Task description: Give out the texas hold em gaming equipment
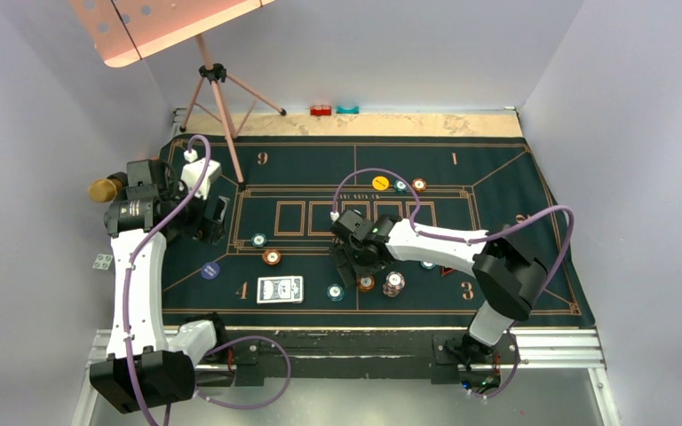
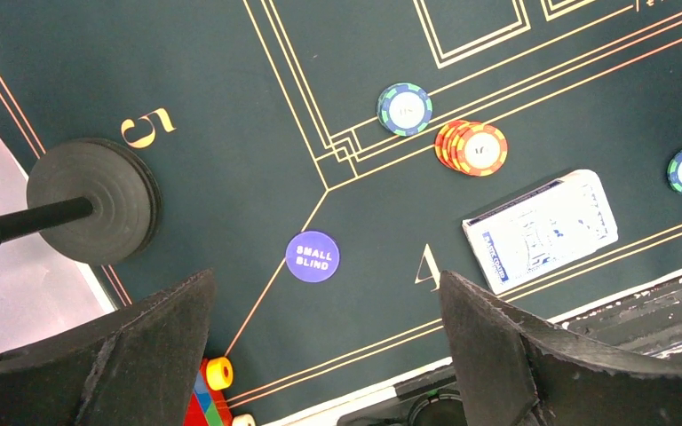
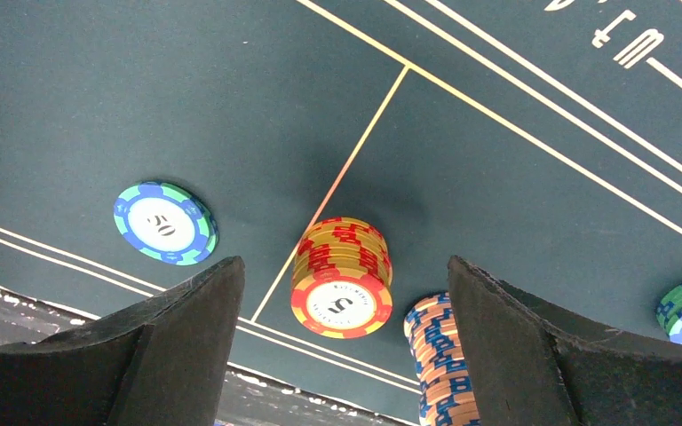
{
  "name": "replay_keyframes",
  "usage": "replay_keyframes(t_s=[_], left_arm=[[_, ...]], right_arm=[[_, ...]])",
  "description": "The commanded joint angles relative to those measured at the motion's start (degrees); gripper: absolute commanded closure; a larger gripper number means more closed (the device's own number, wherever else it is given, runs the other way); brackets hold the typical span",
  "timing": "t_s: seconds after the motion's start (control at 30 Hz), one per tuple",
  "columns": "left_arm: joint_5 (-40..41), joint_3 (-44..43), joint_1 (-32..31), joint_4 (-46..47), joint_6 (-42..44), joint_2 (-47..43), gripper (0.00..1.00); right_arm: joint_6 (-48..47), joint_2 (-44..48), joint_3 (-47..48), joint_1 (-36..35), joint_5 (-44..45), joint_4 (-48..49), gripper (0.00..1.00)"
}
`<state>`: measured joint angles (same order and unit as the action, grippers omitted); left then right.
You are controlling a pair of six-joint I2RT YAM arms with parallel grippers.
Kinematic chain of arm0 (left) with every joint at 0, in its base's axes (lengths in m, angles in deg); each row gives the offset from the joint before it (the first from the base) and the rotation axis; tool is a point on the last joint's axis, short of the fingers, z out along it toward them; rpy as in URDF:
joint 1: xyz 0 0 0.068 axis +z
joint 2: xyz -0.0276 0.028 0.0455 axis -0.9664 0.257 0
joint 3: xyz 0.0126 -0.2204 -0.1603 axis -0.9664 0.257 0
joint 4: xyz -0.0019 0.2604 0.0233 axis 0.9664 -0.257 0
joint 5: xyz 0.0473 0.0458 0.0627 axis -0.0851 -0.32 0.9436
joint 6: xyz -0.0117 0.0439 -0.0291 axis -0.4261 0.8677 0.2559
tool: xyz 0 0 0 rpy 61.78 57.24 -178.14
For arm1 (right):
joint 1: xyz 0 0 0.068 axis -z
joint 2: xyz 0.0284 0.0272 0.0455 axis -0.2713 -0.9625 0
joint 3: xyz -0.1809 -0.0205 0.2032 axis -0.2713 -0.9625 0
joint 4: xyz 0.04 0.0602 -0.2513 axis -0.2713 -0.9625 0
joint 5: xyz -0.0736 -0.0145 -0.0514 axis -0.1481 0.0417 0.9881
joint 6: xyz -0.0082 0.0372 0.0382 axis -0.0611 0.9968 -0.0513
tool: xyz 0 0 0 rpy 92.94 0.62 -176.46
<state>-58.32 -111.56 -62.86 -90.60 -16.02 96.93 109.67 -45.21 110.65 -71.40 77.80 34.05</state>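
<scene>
We find the right gripper low over the green felt mat, near its front border. Its fingers are spread wide and pinch nothing. Between them, touching neither, stands a red-and-yellow chip stack. A pale blue-striped chip stack stands just beside the right-hand finger, and a single teal chip lies to the left.

The left gripper hangs over the mat's left side, its fingers likewise spread and empty. Beneath it the blue SMALL BLIND disc lies flat. The card deck rests in its box by the front border. An orange chip stack sits near a second teal chip, the two apart. A tripod foot stands at the mat's left edge.

From above, the yellow disc lies on the far side of the mat.
</scene>
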Motion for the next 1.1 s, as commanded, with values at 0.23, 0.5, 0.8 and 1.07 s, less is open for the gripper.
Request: replay_keyframes(t_s=[0.23,0.5,0.8,1.07], left_arm=[[-0.6,-0.9,0.2,-0.5,-0.4,-1.0,0.00],[0.0,-1.0,0.2,-0.2,-0.1,-1.1,0.00],[0.9,-1.0,0.2,0.2,0.3,-1.2,0.00],[1.2,-1.2,0.2,0.4,0.5,-1.1,0.00]], right_arm=[[-1.2,-1.7,-0.7,-0.3,-0.9,2.1,0.20],[-1.6,-1.6,-1.4,-0.3,-0.4,0.6,0.28],[-2.5,-2.3,-1.5,-0.3,-0.7,-0.5,0.42],[-3.2,-1.1,-1.2,-0.3,1.1,-2.6,0.53]])
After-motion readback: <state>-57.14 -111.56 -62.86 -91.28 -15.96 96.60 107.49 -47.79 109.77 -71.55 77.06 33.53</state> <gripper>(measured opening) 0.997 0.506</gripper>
